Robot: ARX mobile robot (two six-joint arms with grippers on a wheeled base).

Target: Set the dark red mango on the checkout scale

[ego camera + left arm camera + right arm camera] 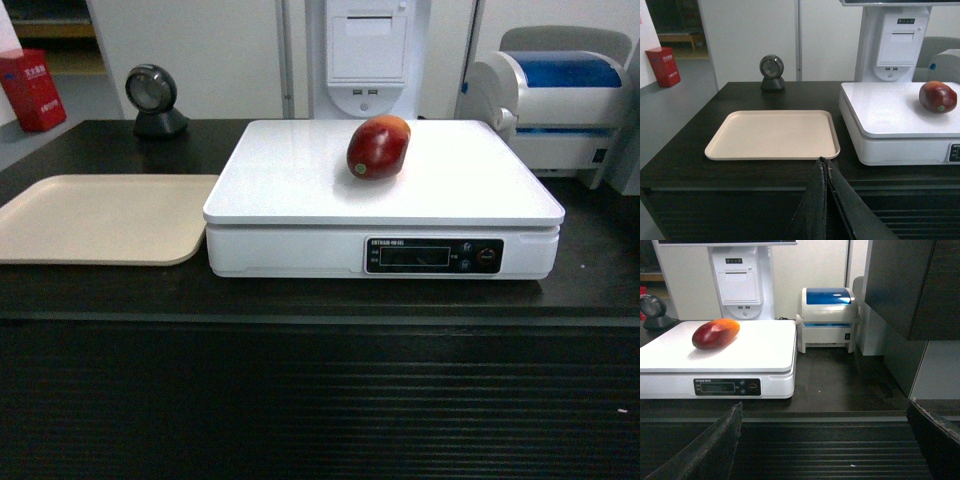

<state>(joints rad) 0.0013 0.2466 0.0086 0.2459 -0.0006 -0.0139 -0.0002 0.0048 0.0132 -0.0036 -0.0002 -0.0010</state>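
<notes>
Although both arms hung back below the checkout (pixel 100 300), the dark red mango (pixel 378 146) lay on the scale (pixel 300 190), long axis slanting near-left to far-right. The right gripper (pixel 825 440), fingers spread, sat nearer; the left gripper (pixel 826 200) was pressed together.

The dark red mango (pixel 378 147) has glossy, smooth skin. The scale (pixel 300 180) looks like smooth white plastic with a slight sheen. The checkout (pixel 300 400) is matt black, its front ribbed. The beige tray (pixel 772 134) looks like matt plastic.
</notes>
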